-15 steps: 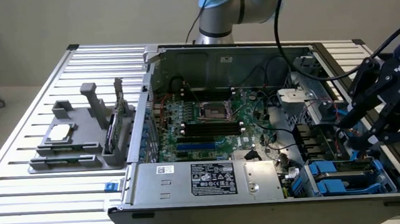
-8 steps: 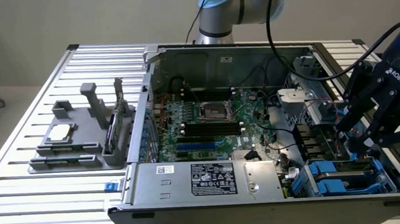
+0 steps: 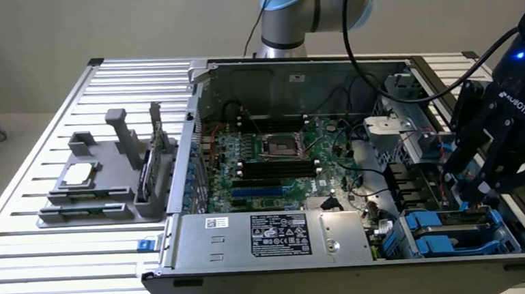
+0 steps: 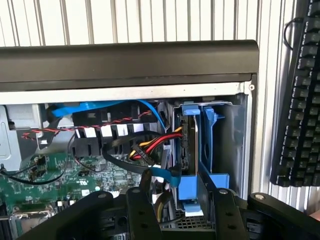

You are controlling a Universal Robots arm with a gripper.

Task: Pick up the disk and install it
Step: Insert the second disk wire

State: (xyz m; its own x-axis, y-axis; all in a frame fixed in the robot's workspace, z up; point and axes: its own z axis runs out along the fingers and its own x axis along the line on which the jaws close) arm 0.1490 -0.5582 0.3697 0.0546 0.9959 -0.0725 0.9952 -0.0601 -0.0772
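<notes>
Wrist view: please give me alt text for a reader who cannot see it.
An open black gripper hangs over the corner drive bay of an open computer case, where a flat silver-grey disk in a blue plastic carrier frame stands on edge. Red, yellow and black cables run to it beside the green motherboard, and a black keyboard lies outside the case.

Arm bent low, tool (image 3: 480, 175) pointing down, fingers (image 4: 142, 212) spread, apparently empty.
</notes>
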